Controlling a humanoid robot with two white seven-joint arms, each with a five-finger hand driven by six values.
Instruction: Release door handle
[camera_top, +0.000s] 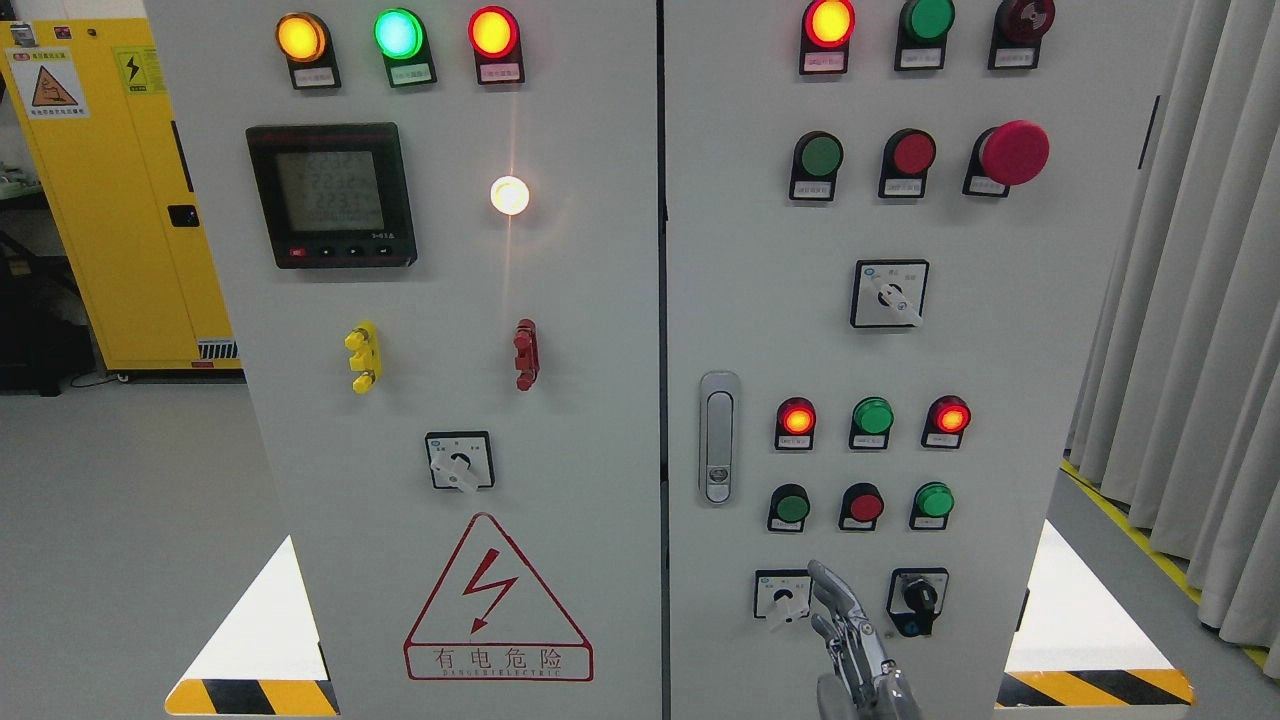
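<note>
Already off the door handle (718, 437), by the look of it — the handle sits flush in its recess on the right cabinet door (860, 330), just beside the centre seam, nothing touching it. One hand (850, 640) shows, well below and to the right of the handle, rising from the bottom edge right of middle, so I read it as the right hand. Fingers loosely extended, slightly parted, pointing up, holding nothing; the longest fingertip (818, 570) is just beside the small rotary switch (783, 597), contact unclear. Release step looks done or nearly — next move calls for pulling the arm down and clear without bumping that switch. Left hand not visible.
</note>
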